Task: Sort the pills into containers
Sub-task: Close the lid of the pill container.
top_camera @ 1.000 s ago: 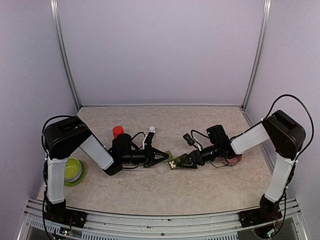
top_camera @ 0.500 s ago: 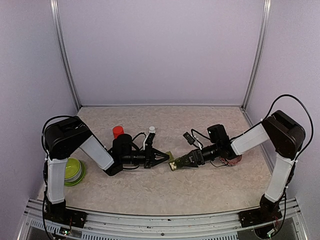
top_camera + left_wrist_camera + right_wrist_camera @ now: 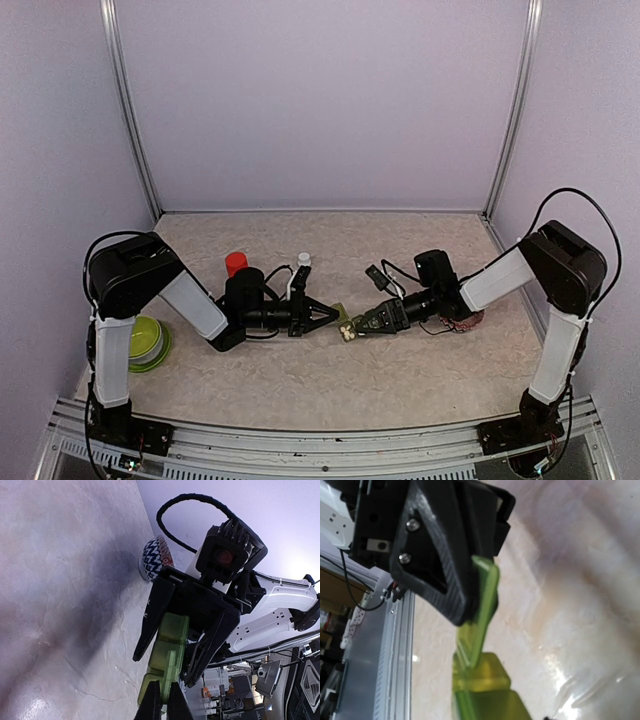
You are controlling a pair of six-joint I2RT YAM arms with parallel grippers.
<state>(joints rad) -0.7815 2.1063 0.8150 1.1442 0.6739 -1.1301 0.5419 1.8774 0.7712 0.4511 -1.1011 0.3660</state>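
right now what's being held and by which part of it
The left tool is shut on one end of the containers; the right tool only straddles the other end, jaws apart.

Lime-green bowl (image 3: 148, 342), red bottle (image 3: 236, 263), patterned bowl (image 3: 155, 558)

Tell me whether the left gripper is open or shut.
Shut: in the left wrist view, the left gripper pinches one end of the green strip, its tips nearly touching.

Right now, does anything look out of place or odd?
The containers are not lying free: the left gripper pinches one end and the right gripper straddles the other. No spill visible.
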